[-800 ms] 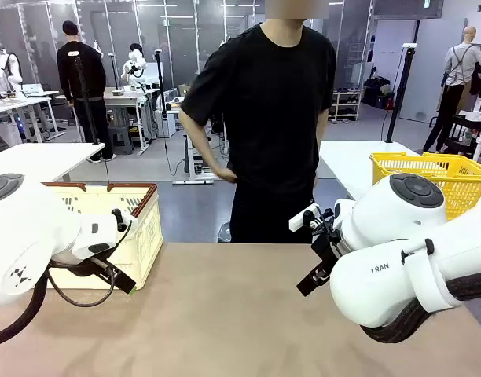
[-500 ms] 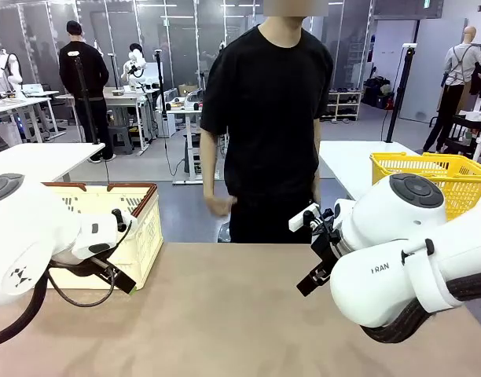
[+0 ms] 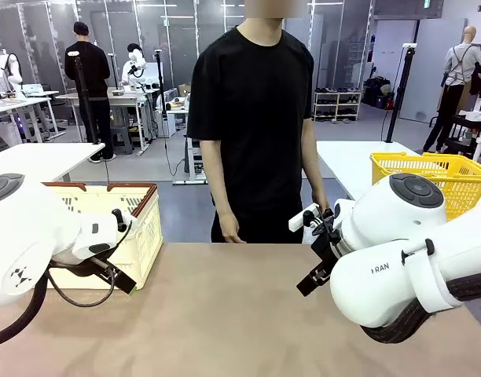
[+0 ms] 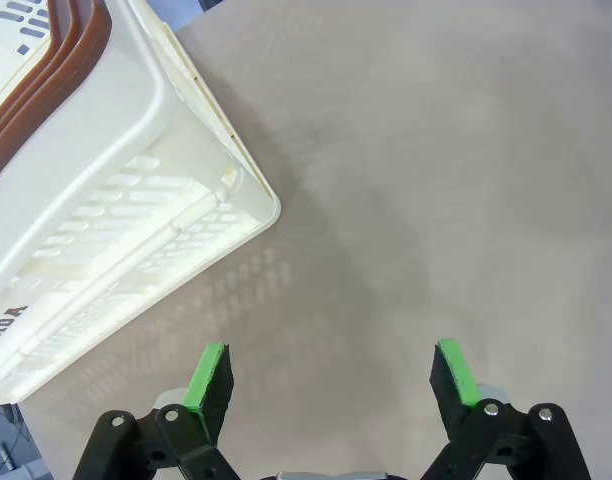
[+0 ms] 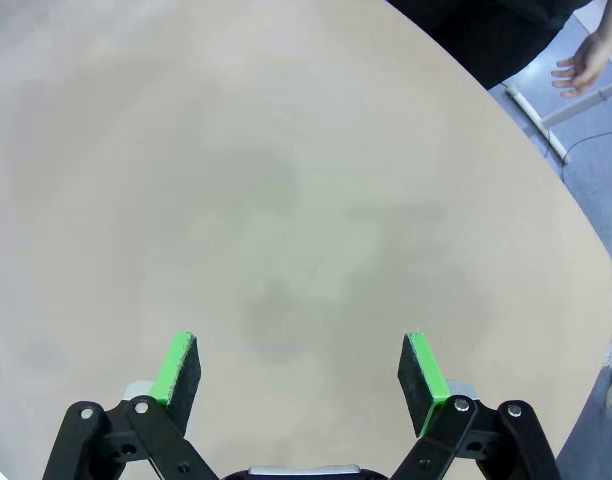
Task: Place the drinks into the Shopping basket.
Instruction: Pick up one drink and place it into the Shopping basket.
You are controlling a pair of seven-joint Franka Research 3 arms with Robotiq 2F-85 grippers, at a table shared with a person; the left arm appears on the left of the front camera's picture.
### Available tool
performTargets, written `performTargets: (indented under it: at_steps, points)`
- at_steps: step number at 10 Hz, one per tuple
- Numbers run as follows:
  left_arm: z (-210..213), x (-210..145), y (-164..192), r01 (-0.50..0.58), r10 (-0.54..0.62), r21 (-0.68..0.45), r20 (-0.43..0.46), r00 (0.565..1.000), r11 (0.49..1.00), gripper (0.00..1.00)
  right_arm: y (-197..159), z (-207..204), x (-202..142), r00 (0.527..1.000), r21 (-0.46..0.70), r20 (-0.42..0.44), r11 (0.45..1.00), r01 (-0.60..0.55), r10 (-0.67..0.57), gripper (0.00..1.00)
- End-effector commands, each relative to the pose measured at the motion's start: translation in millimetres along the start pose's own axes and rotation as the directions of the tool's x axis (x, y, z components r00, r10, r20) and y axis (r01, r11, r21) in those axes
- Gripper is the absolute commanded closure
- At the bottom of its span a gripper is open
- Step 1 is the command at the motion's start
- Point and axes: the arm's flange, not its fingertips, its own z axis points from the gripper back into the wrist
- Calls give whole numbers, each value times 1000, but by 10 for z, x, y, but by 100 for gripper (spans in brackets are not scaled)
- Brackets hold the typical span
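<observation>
We see the left gripper (image 4: 331, 372) spread wide in the left wrist view, green pads (image 4: 208, 372) far apart, nothing between them, touching nothing, hovering over the bare tan table (image 4: 436, 150). Same for the right gripper (image 5: 299, 368): jaws wide, nothing held, above plain tabletop. The Shopping basket (image 4: 116, 210), cream slotted walls with a reddish-brown rim, takes the upper left of the left wrist frame. Its corner is near the left-hand pad but apart from it, and part of its dark lettering shows at the left edge. In the front view it sits at middle left on the table, just behind the left gripper. Open room: flat tabletop across the centre and bottom of the front frame, between both arms. The table's far edge runs across mid-frame; a person (image 3: 256, 118) in a black T-shirt stands right behind it, one hand (image 3: 229, 234) hanging at that edge. A yellow mesh basket (image 3: 429, 169) sits on another table at middle right, well apart.
</observation>
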Motion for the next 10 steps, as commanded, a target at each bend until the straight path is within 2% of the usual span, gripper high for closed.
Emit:
performTargets:
  at_steps: [1,10]
  points:
    - [0,-1,5,-1,1,0,0,1000,1000,0,-2,0,0,1000,0,0,1000,3,-3,0]
    - [0,-1,5,-1,1,0,0,1000,1000,0,0,0,0,1000,0,0,1000,0,0,0]
